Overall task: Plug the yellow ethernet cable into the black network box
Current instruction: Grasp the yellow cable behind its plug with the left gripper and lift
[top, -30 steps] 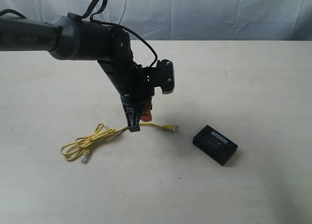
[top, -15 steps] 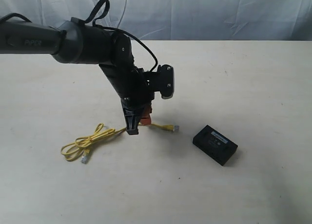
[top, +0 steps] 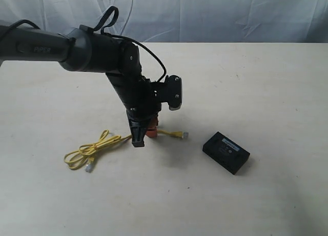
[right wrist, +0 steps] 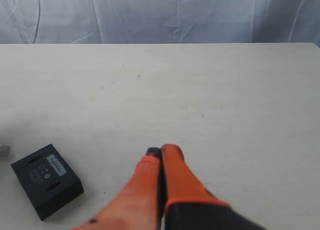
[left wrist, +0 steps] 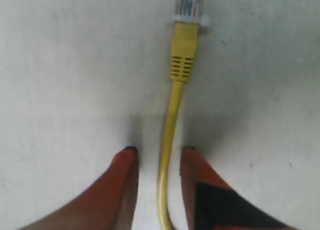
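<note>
On the worktop (top: 266, 82), the black network box (top: 226, 152) looks light and rigid. I'd expect it to skid when pushed, and I can't see its ports. The yellow ethernet cable (top: 97, 148) lies left of the box, limp and light, its near end pointing toward it. My left fingers (left wrist: 125, 185) stand released astride the cord; I'd grip the stiffer ribbed boot (left wrist: 183, 65). My right fingers (right wrist: 172, 175), with the box in their view, are clenched on nothing. The clear plug (left wrist: 191, 2) is cut off and I can't make out its latch.
</note>
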Robot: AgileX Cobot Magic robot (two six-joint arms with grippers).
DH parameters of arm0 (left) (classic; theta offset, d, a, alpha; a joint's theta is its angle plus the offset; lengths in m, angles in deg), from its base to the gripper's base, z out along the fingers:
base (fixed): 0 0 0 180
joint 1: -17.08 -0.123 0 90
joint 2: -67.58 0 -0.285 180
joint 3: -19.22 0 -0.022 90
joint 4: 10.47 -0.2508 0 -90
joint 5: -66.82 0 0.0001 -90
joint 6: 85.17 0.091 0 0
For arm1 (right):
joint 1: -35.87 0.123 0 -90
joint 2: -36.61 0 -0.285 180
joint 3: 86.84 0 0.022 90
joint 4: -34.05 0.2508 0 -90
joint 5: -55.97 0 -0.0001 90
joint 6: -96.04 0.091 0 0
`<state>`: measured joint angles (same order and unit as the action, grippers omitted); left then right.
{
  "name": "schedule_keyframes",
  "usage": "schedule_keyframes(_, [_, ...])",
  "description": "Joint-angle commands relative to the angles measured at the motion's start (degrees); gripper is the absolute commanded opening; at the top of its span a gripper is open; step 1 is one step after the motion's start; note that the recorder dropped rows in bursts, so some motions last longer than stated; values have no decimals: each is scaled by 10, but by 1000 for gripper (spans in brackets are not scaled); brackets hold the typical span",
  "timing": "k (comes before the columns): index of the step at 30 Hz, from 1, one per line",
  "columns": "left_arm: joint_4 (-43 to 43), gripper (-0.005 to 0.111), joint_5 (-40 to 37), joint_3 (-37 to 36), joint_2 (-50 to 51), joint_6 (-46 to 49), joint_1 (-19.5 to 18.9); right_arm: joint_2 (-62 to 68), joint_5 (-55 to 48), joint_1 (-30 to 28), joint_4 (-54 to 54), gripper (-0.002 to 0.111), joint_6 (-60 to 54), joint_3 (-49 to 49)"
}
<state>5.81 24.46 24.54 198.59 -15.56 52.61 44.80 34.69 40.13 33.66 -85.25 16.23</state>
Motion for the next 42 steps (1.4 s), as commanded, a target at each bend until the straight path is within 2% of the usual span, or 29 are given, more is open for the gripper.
schedule_keyframes(1, [-4,22,-10,-3,7,1,3,-4,8,-2,7,-1,0,-3])
schedule_keyframes(6, [-5,0,-10,-3,7,1,3,-4,8,-2,8,-1,0,-3])
schedule_keyframes(14, [-6,0,-17,-3,2,-3,3,-4,8,-2,8,-1,0,-3])
schedule_keyframes(23, [-3,0,-124,5,-39,-20,3,-4,8,-2,8,-1,0,-3])
schedule_keyframes(29, [-3,0,-143,5,-53,-77,3,-4,7,-2,8,-1,0,-3])
schedule_keyframes(33, [-3,0,-146,-9,-53,-78,3,-4,7,-2,8,-1,0,-3])
schedule_keyframes(39, [36,0,-90,-15,-63,-71,9,-4,7,-2,8,-1,0,-3])
schedule_keyframes(42, [73,0,-75,-44,-85,-14,9,-4,7,-2,8,-1,0,-3])
